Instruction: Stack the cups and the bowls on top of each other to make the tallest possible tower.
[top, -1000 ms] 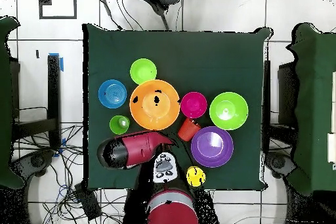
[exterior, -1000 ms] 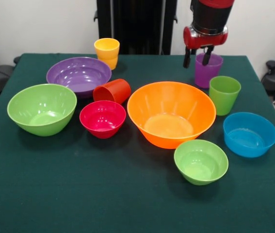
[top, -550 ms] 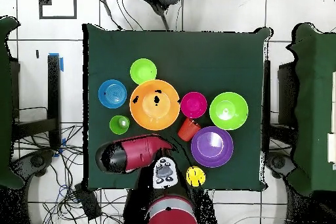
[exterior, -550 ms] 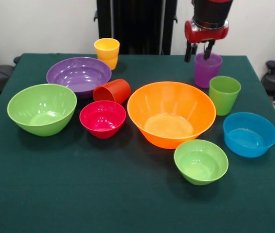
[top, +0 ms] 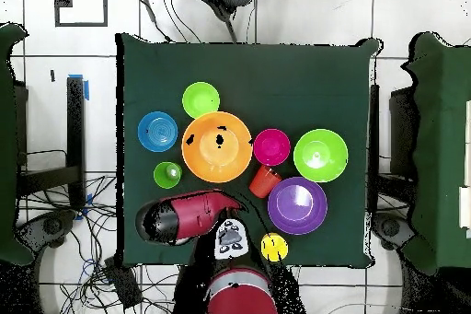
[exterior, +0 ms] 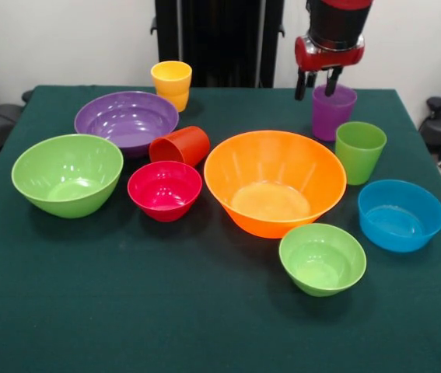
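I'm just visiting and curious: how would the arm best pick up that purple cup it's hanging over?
Probably by the rim, from straight above. The purple cup stands upright, mouth open upward, and the open gripper hangs just over it, so one finger could slip inside its wall.

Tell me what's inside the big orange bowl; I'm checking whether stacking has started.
Nothing: the large orange bowl shows only its own bare bottom in both views, so no stacking there. What lies under it cannot be seen.

front: low, close, across table (exterior: 204,326) | overhead: high, straight down | shared: whole tabletop
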`<move>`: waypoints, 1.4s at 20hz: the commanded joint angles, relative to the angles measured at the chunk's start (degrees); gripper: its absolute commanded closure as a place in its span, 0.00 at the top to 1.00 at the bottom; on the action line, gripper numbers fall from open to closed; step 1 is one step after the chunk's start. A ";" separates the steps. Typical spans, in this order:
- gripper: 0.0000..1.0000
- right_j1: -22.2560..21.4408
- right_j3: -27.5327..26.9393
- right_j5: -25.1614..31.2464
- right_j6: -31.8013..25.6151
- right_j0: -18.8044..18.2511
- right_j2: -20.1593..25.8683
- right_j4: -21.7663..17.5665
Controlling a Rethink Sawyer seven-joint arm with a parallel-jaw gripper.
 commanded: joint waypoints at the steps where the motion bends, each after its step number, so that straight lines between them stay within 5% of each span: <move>1: 1.00 3.52 0.66 -0.77 6.44 0.52 2.90 -0.16; 10: 1.00 12.05 -2.73 -7.49 6.77 0.42 2.40 -1.55; 22: 1.00 16.68 -5.05 -14.41 6.89 0.96 1.92 -1.70; 23: 0.00 16.74 -5.04 -14.92 6.92 0.93 1.92 -1.60; 28: 0.00 16.18 -4.82 -14.92 6.69 0.88 2.16 -1.54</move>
